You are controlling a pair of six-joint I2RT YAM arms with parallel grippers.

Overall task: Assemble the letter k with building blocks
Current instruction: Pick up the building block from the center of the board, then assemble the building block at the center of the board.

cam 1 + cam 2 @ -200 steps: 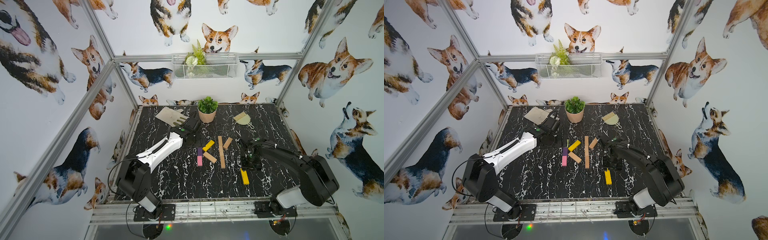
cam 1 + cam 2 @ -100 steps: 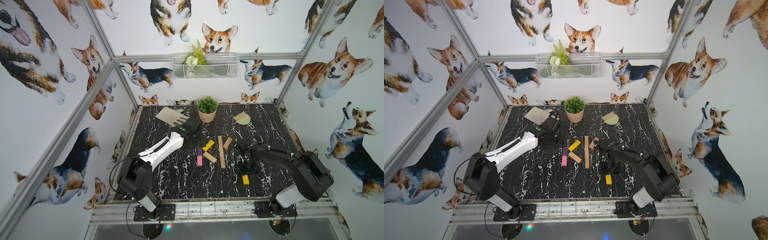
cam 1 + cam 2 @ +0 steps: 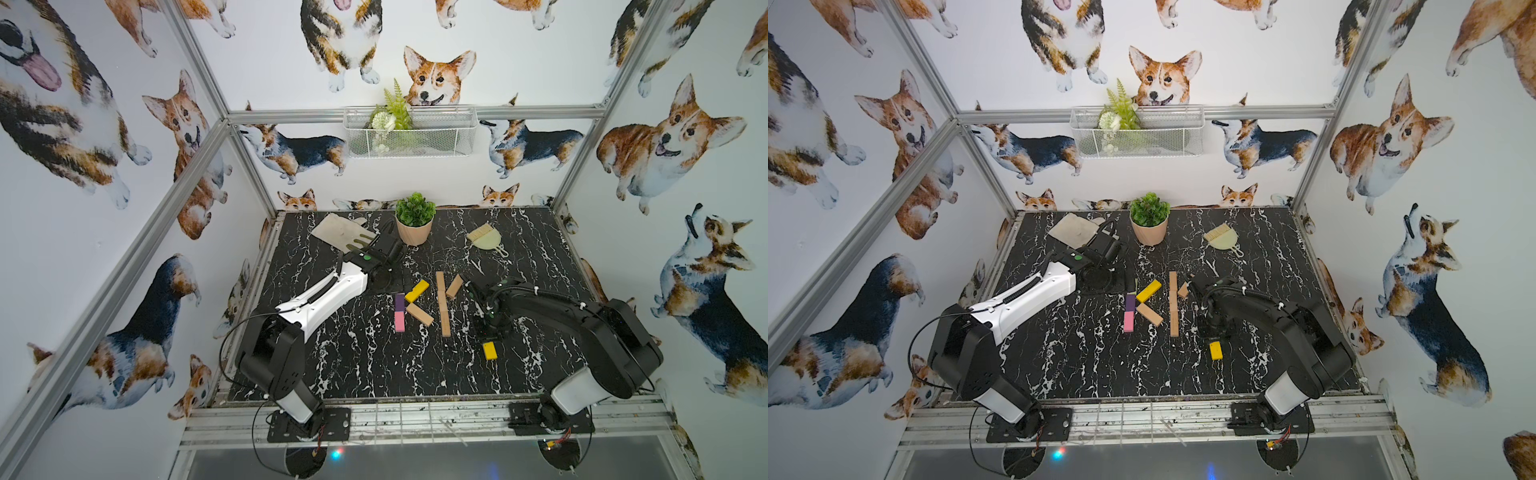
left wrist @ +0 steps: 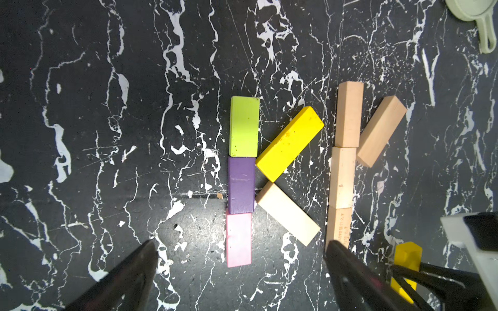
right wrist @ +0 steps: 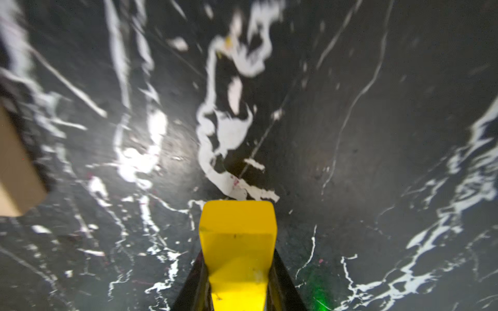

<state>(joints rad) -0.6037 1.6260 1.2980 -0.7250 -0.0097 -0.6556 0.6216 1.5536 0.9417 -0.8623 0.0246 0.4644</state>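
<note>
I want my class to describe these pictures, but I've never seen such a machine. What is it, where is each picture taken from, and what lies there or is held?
Two robot arms are mounted at the near edge of a marbled table; each ends in a two-fingered gripper. Both top views come from one overhead camera; the other two from wrist cameras. The left gripper hangs open over a finished K: green bar, purple bar and pink bar as stem, yellow bar and tan bar as arms. Beside it a tan K lacks its lower arm. The right gripper is shut on a second yellow block. A potted plant and dustpan stand behind.
</note>
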